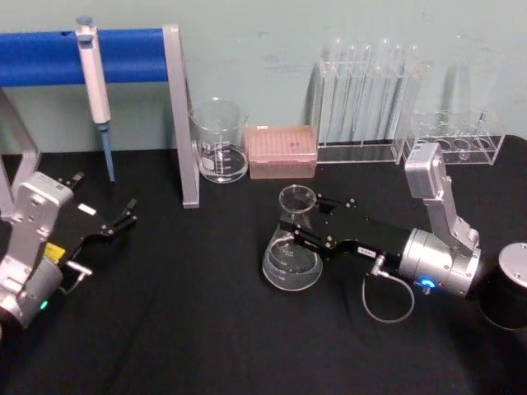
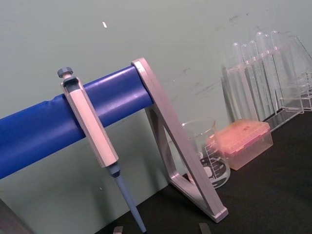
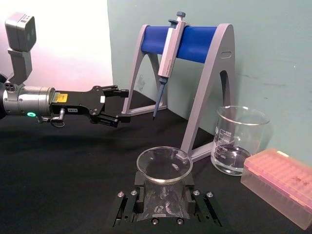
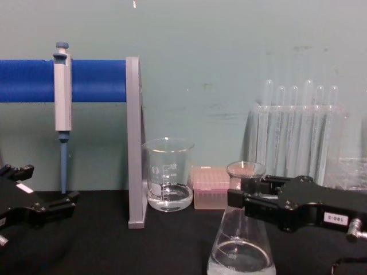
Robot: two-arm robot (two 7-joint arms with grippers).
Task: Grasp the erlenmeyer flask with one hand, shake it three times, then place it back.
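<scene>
**Fingers (image 1: 313,240) of the right gripper (image 1: 303,220) clenched on the neck of the erlenmeyer flask (image 1: 291,263), whose base appears to rest on the bench (image 1: 206,329).**

You hold smooth, tapering glass high up. A hard shake may let the neck slip, and a wide sweep could strike the beaker (image 1: 221,141) behind. The left gripper (image 1: 123,220) sits parked at the bench's left, fingers spread.

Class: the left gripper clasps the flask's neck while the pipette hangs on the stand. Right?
No: the head view shows the right gripper clasping the erlenmeyer flask's neck while the pipette hangs on the stand. The left gripper sits open.
</scene>
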